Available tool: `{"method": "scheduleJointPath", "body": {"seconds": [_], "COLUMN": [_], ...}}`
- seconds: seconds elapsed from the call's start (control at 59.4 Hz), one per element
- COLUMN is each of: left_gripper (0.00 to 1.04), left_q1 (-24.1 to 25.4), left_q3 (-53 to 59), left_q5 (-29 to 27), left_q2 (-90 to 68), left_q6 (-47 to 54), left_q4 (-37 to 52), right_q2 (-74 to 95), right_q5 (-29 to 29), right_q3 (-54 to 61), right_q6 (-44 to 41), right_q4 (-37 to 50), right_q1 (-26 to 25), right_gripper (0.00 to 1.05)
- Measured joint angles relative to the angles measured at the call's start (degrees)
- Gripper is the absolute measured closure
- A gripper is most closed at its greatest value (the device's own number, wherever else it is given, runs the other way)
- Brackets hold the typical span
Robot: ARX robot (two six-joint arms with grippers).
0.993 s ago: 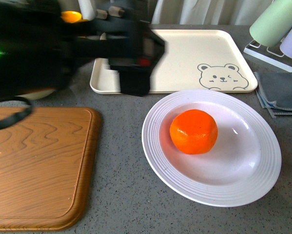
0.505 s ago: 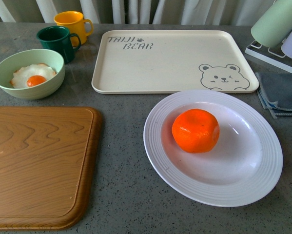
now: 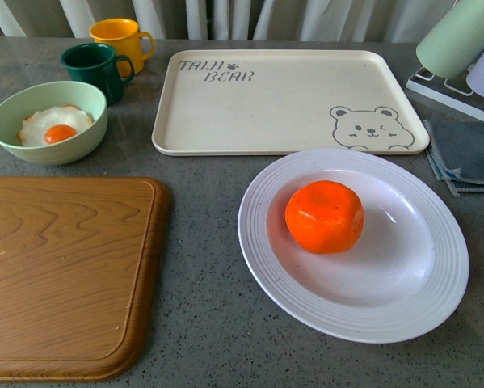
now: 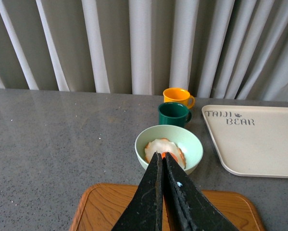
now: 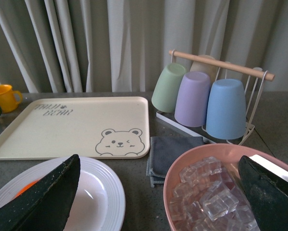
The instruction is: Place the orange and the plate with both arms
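Glossy round orange fruit probably firm, roll-prone: grip its sides. Large white ribbed plate looks slick, breakable: pinch its rim; left end effector pressed together, right end effector spread.

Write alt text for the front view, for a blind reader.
An orange sits in a white ribbed plate on a grey table, right of a wooden cutting board. Behind lie a cream bear tray, a pale green bowl holding a fried egg, a green mug and a yellow mug. No arm shows.
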State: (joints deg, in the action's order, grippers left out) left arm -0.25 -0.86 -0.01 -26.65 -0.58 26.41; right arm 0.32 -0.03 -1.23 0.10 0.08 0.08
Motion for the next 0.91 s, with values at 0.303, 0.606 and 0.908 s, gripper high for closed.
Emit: {"method": "scheduleJointPath", "body": {"seconds": [0.303,0.606,0.908], "left_gripper": [1.03,1.03,1.03], "left_q1": [0.0,0.0,0.0], "left_q3": [0.0,0.0,0.0], "left_q5": [0.0,0.0,0.0], "left_q2": [8.2,13.9,24.4], "left_q6": [0.0,0.0,0.0], "left_q4": [-7.9,-13.5,-25.8], "right_q2": [0.0,0.0,0.0], "right_q5": [0.0,0.0,0.0], "right_q3": [0.0,0.0,0.0], "right_q6": [0.0,0.0,0.0], "right_q4": [0.0,0.0,0.0], "right_q1": [0.0,0.0,0.0], "right_gripper": [0.09,0.09,0.09]}}
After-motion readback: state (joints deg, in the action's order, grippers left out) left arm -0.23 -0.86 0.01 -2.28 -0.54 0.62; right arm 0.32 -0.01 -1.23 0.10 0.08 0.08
